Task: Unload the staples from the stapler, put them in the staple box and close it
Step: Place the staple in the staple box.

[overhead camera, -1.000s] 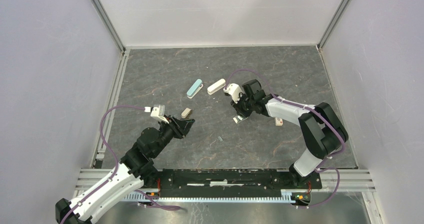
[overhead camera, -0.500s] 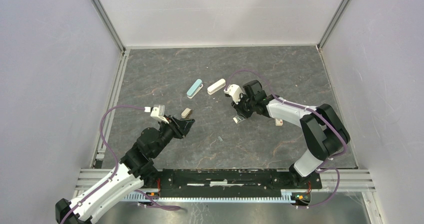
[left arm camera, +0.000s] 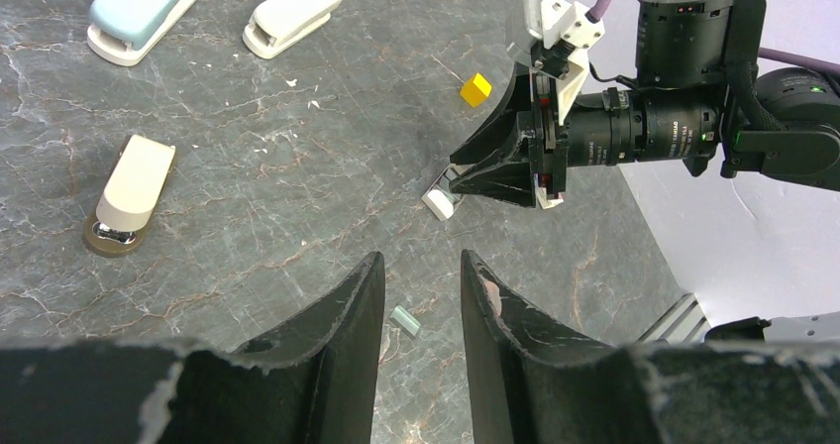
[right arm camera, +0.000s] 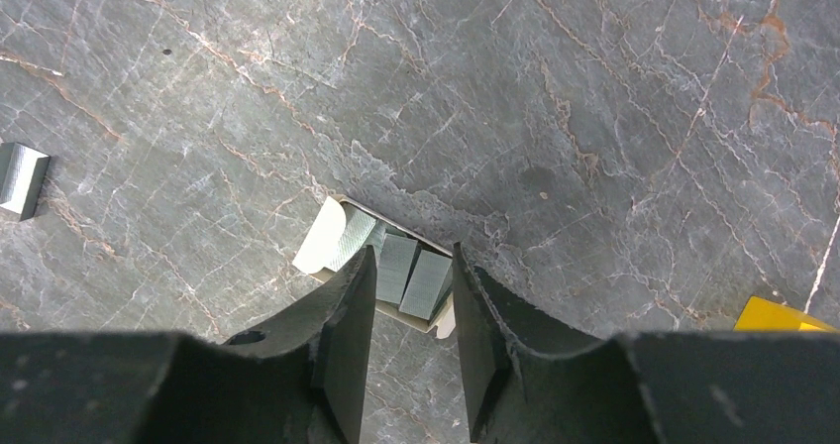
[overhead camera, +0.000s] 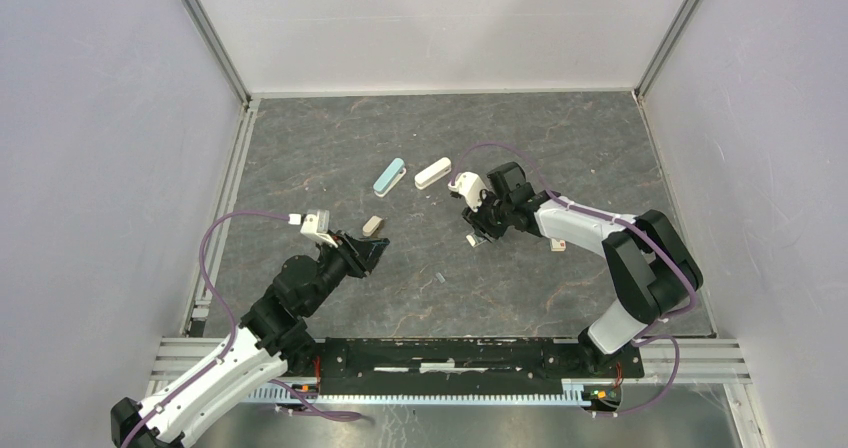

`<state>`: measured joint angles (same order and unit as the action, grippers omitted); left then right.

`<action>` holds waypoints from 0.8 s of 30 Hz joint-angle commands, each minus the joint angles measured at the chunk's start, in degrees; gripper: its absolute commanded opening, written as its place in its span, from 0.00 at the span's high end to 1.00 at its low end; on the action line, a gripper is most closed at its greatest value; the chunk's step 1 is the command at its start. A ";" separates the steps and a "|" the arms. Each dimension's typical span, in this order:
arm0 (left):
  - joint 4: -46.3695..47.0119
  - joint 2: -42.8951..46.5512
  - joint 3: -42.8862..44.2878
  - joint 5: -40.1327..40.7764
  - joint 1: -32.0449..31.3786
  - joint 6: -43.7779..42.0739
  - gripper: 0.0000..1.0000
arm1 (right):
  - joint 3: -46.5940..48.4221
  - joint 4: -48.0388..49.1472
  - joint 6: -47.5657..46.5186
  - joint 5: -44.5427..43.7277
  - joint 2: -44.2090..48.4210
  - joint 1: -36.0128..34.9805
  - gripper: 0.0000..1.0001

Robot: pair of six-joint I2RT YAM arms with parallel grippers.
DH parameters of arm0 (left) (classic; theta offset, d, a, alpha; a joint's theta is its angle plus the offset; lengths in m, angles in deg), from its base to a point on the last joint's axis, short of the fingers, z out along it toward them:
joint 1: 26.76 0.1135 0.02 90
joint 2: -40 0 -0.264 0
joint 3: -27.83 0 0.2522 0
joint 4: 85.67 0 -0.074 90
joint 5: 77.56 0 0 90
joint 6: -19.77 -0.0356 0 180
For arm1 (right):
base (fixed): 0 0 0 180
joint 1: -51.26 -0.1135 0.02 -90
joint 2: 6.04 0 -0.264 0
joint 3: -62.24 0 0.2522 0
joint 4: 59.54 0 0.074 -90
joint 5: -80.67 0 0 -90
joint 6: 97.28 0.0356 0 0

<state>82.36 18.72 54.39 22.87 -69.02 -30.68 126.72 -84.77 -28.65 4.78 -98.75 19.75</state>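
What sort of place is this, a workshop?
Probably a robot test cell: plain white wall panels in a metal frame box in a dark stone-look tabletop, a left arm and a right arm are bolted along its near edge, and a teal stapler and a white stapler lie on it.

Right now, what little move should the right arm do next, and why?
Probably lift the right gripper straight up. Its jaws stand apart right over the small open box of staples, which rests on the table; rising clears it without nudging it.
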 commanded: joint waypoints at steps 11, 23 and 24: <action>0.24 -0.12 2.76 0.81 -0.21 1.32 0.59 | -0.45 1.12 -0.70 -0.56 1.73 -0.04 0.57; 0.24 0.54 2.14 0.90 -0.26 1.65 0.59 | -0.36 1.18 -0.78 -1.16 0.77 -0.04 0.53; 0.24 0.62 2.14 0.90 -0.24 1.64 0.59 | -0.36 1.29 -0.78 -1.19 0.62 0.00 0.53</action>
<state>82.25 18.74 55.02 22.85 -69.02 -30.68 126.70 -84.70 -28.69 4.06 -98.57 19.75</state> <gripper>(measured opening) 0.411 0.464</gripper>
